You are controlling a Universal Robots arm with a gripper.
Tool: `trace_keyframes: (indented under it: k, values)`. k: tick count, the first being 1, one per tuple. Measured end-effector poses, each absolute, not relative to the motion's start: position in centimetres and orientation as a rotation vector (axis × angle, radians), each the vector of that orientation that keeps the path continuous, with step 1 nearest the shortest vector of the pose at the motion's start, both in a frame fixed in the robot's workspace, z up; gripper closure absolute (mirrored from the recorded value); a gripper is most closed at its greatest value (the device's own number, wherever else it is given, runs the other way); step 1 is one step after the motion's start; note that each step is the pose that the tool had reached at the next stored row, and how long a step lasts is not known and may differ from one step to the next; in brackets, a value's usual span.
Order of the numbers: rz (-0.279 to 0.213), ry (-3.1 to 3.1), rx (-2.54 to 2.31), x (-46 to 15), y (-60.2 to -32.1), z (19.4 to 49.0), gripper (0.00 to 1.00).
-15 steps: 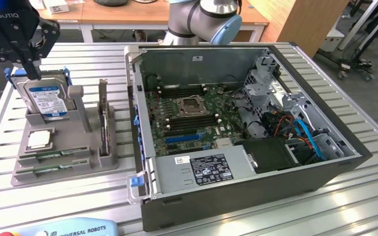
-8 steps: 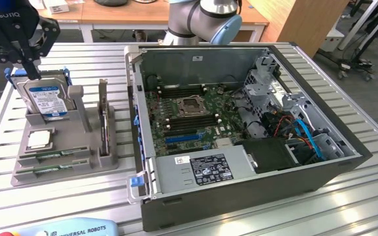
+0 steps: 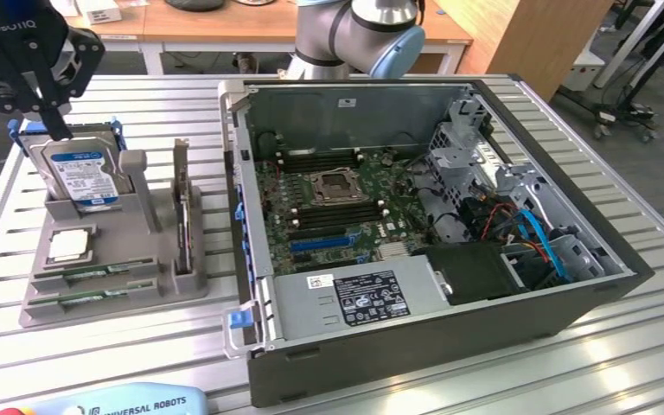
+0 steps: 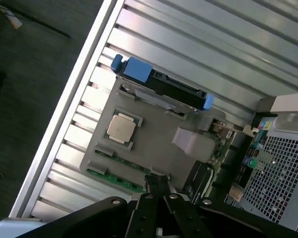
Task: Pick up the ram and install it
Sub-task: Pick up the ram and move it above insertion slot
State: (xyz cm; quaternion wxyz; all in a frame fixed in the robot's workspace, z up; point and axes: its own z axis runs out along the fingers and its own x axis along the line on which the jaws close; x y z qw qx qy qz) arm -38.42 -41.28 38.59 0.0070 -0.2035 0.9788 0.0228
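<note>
Barely begun: the black two-finger gripper (image 3: 58, 128), fingers pressed together w/ nothing held, hangs above the grey plastic parts holder (image 3: 101, 313). The thin green ram stick (image 3: 92, 275) lies in the holder's slot, unpicked, well apart from the open dark PC case (image 3: 424, 346). Slatted aluminium table (image 3: 136, 363); wooden desk (image 3: 309, 26) behind.

The exterior camera stood high, off the near edge of the bench (image 3: 643, 350), and looked obliquely down across it. It was far enough to take in the whole computer case (image 3: 424, 354) and the grey tray (image 3: 113, 304) at the exterior view's left. The wrist camera hung above the same tray (image 4: 159, 144), much nearer, and faced down past the end effector (image 4: 157, 181) to a bench edge and the floor (image 4: 30, 99). Both views shared the tray, the hard drive (image 3: 79, 177) (image 4: 164, 87) and one corner of the case (image 4: 283, 168).
</note>
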Motion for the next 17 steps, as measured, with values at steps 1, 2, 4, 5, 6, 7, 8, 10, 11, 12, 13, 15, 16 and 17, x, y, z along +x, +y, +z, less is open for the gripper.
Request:
trace_keyframes:
  k: [1, 2, 4, 5, 6, 7, 8, 10, 11, 12, 13, 15, 16, 17]
  values:
    - [0.071, 3.057, -0.660, -38.42, -41.28, 38.59, 0.90]
    - [0.071, 3.052, -0.684, -38.42, -41.28, 38.59, 0.90]
    - [0.071, 3.040, -0.738, -38.42, -41.28, 38.59, 0.90]
    - [0.072, 3.033, -0.766, -38.42, -41.28, 38.59, 0.90]
    - [0.072, 3.027, -0.793, -38.42, -41.28, 38.59, 0.90]
    - [0.072, 3.019, -0.823, -38.42, -41.28, 38.59, 0.90]
    - [0.072, 3.012, -0.850, -38.42, -41.28, 38.58, 0.90]
    - [0.072, 2.997, -0.904, -38.42, -41.28, 38.58, 0.90]
    - [0.072, 2.990, -0.930, -38.42, -41.28, 38.58, 0.90]
    - [0.072, 2.982, -0.956, -38.42, -41.28, 38.59, 0.90]
    - [0.072, 2.974, -0.982, -38.42, -41.28, 38.58, 0.90]
    - [0.072, 2.957, -1.036, -38.42, -41.28, 38.58, 0.90]
    - [0.071, 2.947, -1.064, -38.42, -41.28, 38.58, 0.90]
    - [0.071, 2.938, -1.091, -38.42, -41.28, 38.58, 0.90]
